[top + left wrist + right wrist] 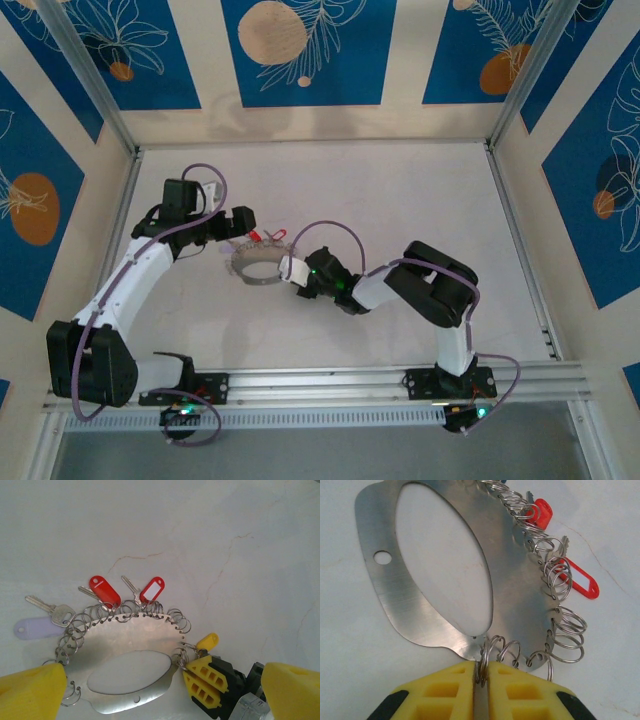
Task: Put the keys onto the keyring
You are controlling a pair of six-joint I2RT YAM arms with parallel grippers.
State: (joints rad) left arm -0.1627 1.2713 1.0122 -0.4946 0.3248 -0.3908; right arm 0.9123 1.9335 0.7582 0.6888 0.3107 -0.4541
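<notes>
While flat, keyring (125,637) long axis left-right

Right hand (481,676) pinches a small ring (483,654) on the keyring (517,580).

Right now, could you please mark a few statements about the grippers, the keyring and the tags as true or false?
1. The right gripper is shut on a split ring at the rim of the keyring. True.
2. The left gripper is clamped on the keyring. False: its jaws stand wide open, with the fingers far apart.
3. Two red tags lie by the keyring's rim. True.
4. The yellow tag lies far from the right gripper. False: it lies right beside that gripper's pads.
</notes>
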